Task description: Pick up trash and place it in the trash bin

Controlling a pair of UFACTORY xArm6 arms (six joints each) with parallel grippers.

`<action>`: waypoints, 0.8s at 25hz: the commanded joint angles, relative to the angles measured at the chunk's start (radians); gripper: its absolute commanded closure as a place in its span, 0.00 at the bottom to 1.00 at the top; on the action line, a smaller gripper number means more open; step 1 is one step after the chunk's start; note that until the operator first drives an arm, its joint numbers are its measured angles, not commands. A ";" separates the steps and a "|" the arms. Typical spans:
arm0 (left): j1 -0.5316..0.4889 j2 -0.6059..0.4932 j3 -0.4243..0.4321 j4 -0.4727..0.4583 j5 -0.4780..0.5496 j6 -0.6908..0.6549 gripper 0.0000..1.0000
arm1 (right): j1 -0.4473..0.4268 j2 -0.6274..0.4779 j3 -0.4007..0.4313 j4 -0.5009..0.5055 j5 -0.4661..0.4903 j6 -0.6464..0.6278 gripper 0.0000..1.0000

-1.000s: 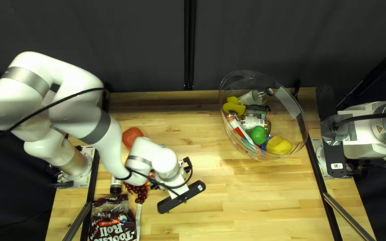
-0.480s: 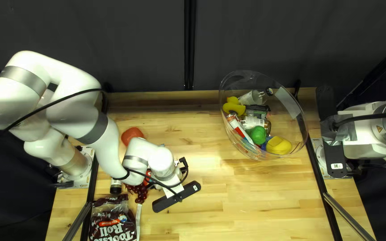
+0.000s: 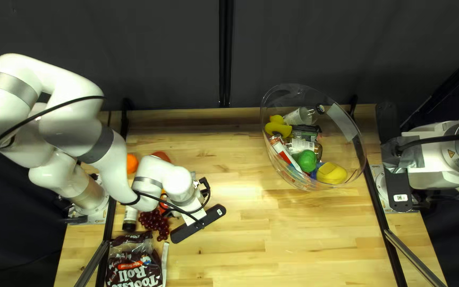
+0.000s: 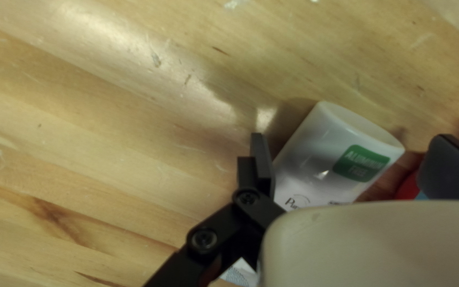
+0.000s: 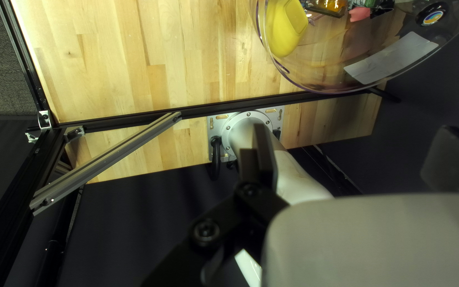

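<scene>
In the top left view my left arm (image 3: 75, 127), the nearer to the bottle (image 4: 341, 159), bends low over shiny, round red grapes (image 3: 155, 222) and a crinkled brown bag (image 3: 134, 266). The clear, rounded bin (image 3: 346, 154) stands well apart, toward my right arm (image 3: 452, 154).

In the left wrist view the left gripper (image 4: 350, 142) has its fingers apart, the smooth white bottle lying between them, long axis aslant to their closing line; contact is hard to judge. Closing probably wants a slight turn first.

In the right wrist view the right gripper (image 5: 354, 143) is spread, holding nothing.
</scene>
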 commanded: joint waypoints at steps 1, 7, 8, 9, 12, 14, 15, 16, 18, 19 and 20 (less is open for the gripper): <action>0.020 0.043 -0.056 0.023 0.016 0.001 0.00 | 0.000 0.000 0.000 0.000 0.000 0.000 0.00; 0.036 0.045 -0.055 0.046 0.006 -0.005 0.00 | 0.000 0.000 0.000 0.000 0.000 0.000 0.00; 0.035 0.046 -0.055 0.047 0.002 -0.007 0.00 | 0.000 0.000 0.000 0.000 0.000 0.000 0.00; 0.034 0.047 -0.056 0.048 -0.001 -0.008 0.00 | 0.000 0.000 0.000 0.000 0.000 0.000 0.00; 0.032 0.062 -0.073 0.050 -0.006 -0.009 0.00 | 0.000 0.000 0.000 0.000 0.000 0.000 0.00; 0.032 0.056 -0.066 0.053 -0.006 -0.010 0.00 | 0.000 0.000 0.000 0.000 0.000 0.000 0.00; 0.034 0.044 -0.049 0.056 -0.010 -0.010 0.00 | 0.000 0.000 0.000 0.000 0.000 0.000 0.00; 0.038 0.034 -0.036 0.055 -0.014 -0.005 0.00 | 0.000 0.000 0.000 0.000 0.000 0.000 0.00; 0.045 0.017 -0.013 0.046 -0.022 0.012 0.00 | 0.000 0.000 0.000 0.000 0.000 0.000 0.00; 0.047 0.014 -0.010 0.042 -0.022 0.019 0.00 | 0.000 0.000 0.000 0.000 0.000 0.000 0.00; 0.048 0.014 -0.009 0.031 -0.023 0.034 0.00 | 0.000 0.000 0.000 0.000 0.000 0.000 0.00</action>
